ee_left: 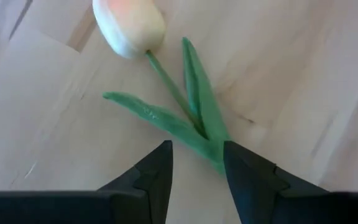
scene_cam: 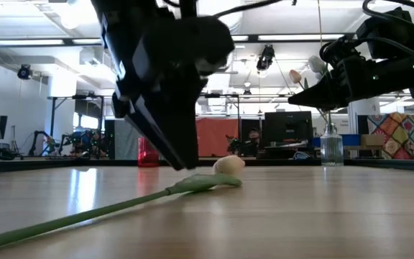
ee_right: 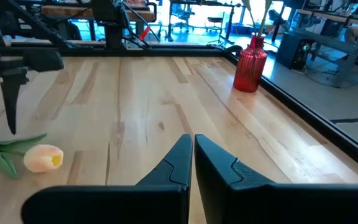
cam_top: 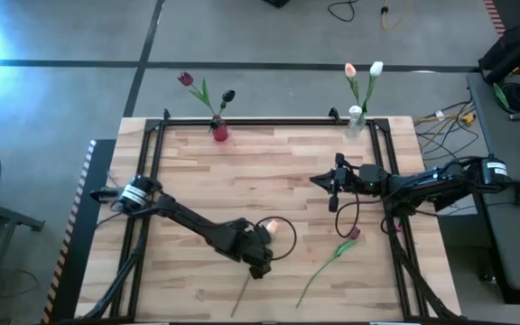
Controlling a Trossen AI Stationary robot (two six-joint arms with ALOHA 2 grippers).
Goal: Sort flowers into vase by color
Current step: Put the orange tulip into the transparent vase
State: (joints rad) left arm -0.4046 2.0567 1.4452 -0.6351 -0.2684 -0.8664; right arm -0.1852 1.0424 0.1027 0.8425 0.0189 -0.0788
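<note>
I have the left tool (ee_left: 196,163) low over the pale wooden bench (cam_top: 278,171), lower centre of the overhead frame, fingers released and straddling the thin green stem of the peach-headed artificial tulip (ee_left: 129,23) lying flat there. To do this well, I'd clench just below the leaves, then lift level toward the clear glass vase (cam_top: 356,122) at upper right. The right tool (ee_right: 193,157) waits clenched, empty, right of centre.

You have a light butcher-block wooden table (cam_top: 242,181) edged by a black metal frame (cam_top: 278,120), grey concrete floor around it, and loose yellow and black cables (cam_top: 441,122) at about two o'clock.
</note>
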